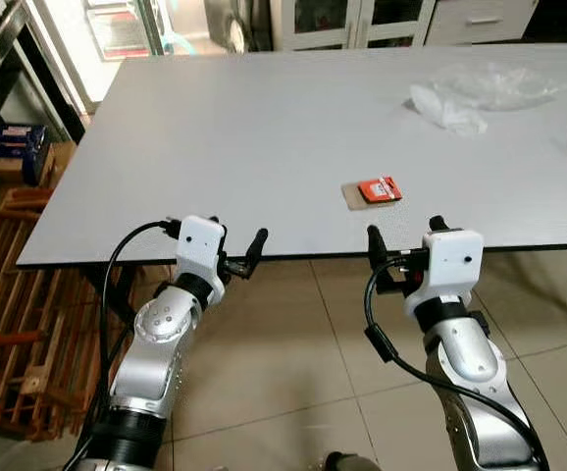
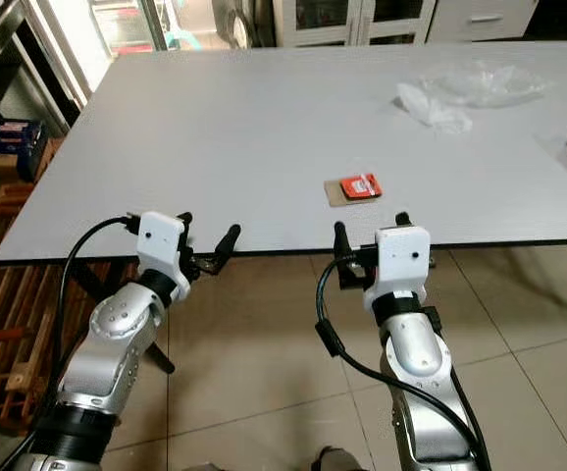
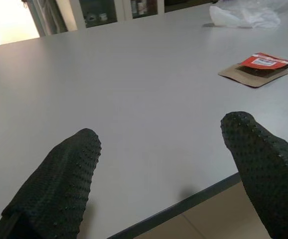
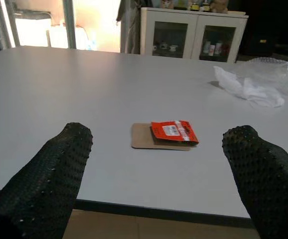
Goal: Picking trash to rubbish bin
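The red packet (image 1: pixel 380 188) is the trash to pick up. It lies flat on a small brown card (image 1: pixel 354 197), and both rest on the grey table (image 1: pixel 264 128), close to the table's near edge. Nothing is touching the packet.

The right gripper (image 1: pixel 401 238) is the closest to the packet. It sits just off the table's near edge, a little above the top, and points right at the packet. Its two black fingers (image 4: pixel 49 174) are spread wide with nothing between them. The left gripper (image 1: pixel 236 243) waits at the same edge, farther from the packet, and its fingers (image 3: pixel 59 179) are spread apart and empty too.

Farther from the packet, toward the table's far side, lie some white crumpled paper (image 1: pixel 447 106) and a clear plastic bag (image 1: pixel 494 83) (more trash, probably).

The robot looks to be at the very start: lined up, but not reaching yet. Next, the right gripper should probably stay above the table top, go forward over the packet, come down and pinch it. The packet is thin and flat, so the fingers may slip on it. I can't see a rubbish bin.
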`<state>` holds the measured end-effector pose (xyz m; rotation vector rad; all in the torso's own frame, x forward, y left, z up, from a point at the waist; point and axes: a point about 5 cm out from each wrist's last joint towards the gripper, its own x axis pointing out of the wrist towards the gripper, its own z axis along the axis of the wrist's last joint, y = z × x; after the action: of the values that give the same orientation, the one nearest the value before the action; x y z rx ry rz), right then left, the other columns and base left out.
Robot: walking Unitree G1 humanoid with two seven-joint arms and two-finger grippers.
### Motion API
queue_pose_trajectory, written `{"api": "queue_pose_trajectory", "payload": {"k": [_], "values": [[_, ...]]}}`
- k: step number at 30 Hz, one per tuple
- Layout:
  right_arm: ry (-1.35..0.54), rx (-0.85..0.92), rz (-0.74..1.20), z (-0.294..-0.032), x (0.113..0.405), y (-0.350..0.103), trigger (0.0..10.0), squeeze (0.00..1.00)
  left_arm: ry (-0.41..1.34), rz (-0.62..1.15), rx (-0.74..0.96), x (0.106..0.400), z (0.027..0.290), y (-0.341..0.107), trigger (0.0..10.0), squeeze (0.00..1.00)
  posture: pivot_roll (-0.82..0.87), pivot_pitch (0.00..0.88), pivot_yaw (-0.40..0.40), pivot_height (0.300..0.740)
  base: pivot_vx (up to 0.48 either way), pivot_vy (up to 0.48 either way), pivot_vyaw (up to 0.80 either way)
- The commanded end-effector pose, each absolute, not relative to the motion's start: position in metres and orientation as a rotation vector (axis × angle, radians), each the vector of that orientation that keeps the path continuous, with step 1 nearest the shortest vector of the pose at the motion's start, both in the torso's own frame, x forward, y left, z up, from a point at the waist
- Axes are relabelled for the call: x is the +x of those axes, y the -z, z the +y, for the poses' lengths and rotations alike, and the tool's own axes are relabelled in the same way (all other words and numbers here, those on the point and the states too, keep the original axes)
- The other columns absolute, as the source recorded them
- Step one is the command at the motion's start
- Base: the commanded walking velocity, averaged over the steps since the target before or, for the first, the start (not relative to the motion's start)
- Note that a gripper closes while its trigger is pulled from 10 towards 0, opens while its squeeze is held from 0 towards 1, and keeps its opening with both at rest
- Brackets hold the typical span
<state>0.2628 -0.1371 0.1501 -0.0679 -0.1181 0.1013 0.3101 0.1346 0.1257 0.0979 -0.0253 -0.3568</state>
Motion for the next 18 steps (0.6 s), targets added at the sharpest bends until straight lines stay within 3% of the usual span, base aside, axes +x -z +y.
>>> {"api": "queue_pose_trajectory", "payload": {"k": [1,9,12,18], "values": [[-0.111,-0.070,-0.128,-0.1345,0.2626,-0.1512,10.0,0.00,0.352,-0.045,0.098,0.3099,0.1366,-0.1297,10.0,0.00,-0.06,0.119,0.050,0.740,0.000,0.000,0.00],[-0.110,-0.079,-0.128,-0.1343,0.2633,-0.1511,10.0,0.00,0.365,-0.048,0.101,0.3093,0.1359,-0.1301,10.0,0.00,-0.06,0.122,0.050,0.740,0.437,0.000,0.00],[-0.112,-0.080,-0.126,-0.1335,0.2632,-0.1505,10.0,0.00,0.352,-0.040,0.100,0.3096,0.1369,-0.1289,10.0,0.00,-0.06,0.123,0.049,0.740,0.389,-0.276,0.00],[-0.113,-0.083,-0.124,-0.1338,0.2630,-0.1502,10.0,0.00,0.359,-0.045,0.103,0.3087,0.1365,-0.1288,10.0,0.00,-0.06,0.124,0.048,0.740,0.000,0.000,0.00]]}}
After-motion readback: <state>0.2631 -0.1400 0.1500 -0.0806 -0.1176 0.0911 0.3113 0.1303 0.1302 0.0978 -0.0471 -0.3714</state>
